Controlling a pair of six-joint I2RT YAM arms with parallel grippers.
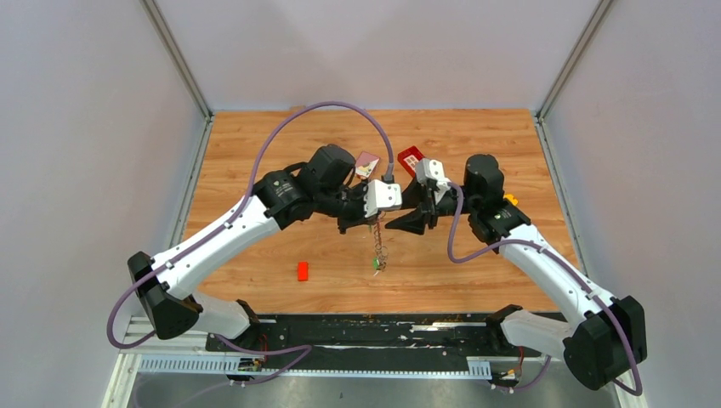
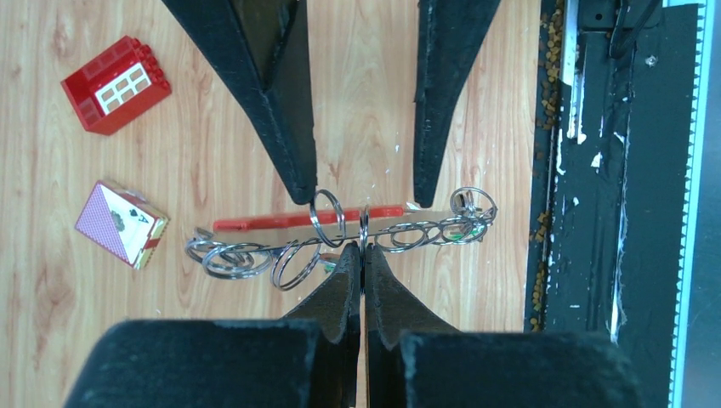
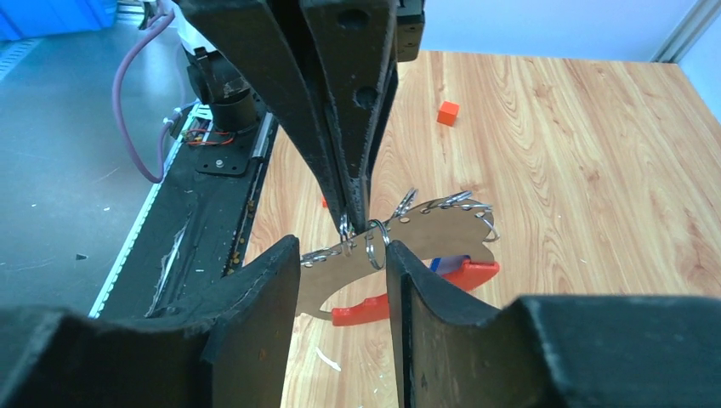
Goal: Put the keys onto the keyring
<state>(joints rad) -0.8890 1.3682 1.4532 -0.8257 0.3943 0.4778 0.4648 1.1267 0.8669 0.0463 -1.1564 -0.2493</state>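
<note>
My left gripper (image 1: 366, 223) is shut on the keyring (image 1: 378, 248), which hangs from it above the table. In the left wrist view its fingertips (image 2: 364, 252) pinch the grey strip of the keyring (image 2: 255, 255), which carries several metal rings and a red arc (image 2: 289, 222). A key's green head (image 1: 375, 264) shows at the strip's lower end. My right gripper (image 1: 398, 223) is open, both fingers on the same side of the strip. In the right wrist view (image 3: 340, 255) one ring (image 3: 375, 246) lies beside the right finger, with the keyring's red arc (image 3: 400, 299) and a blue key head (image 3: 446, 263) behind.
A small red block (image 1: 303, 270) lies near the front. A red toy house (image 1: 410, 159) and a playing card box (image 1: 367, 164) lie behind the grippers. A small yellow thing sits by the right arm. A black base rail (image 1: 383, 333) runs along the near edge.
</note>
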